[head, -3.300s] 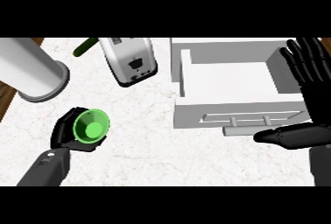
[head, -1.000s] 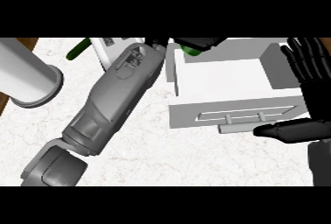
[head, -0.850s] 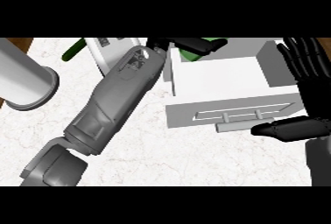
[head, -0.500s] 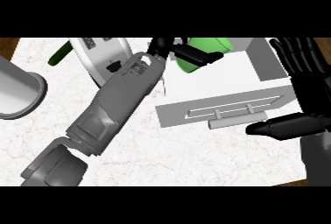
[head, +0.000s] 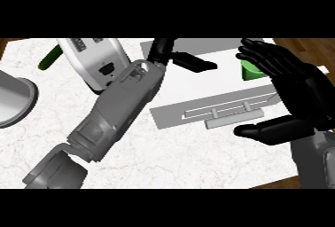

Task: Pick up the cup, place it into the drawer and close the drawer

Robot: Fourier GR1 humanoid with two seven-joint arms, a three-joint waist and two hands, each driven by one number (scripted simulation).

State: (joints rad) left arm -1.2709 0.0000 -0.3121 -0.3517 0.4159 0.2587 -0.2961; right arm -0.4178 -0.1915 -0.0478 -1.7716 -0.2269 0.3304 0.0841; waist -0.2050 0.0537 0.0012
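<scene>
The green cup (head: 251,71) stands in the open white drawer (head: 193,88), near its right side, partly hidden behind my right hand (head: 294,84). My left forearm reaches across the counter to the drawer's far left corner. The left hand (head: 186,58) there is open, its fingers stretched toward the cup but apart from it. My right hand is open with fingers up, just right of the drawer. Its thumb (head: 268,129) lies by the drawer front, close to the grey handle (head: 230,119).
A white toaster-like appliance (head: 97,57) stands at the back left, with a green object (head: 48,58) beside it. A grey cylindrical pot (head: 12,103) sits at the left edge. The marble counter (head: 196,155) ends at the right, where wooden floor shows.
The cup was in my left hand over the drawer; now it sits in the drawer, free of the hand. The left fingers have opened. The view has shifted right.
</scene>
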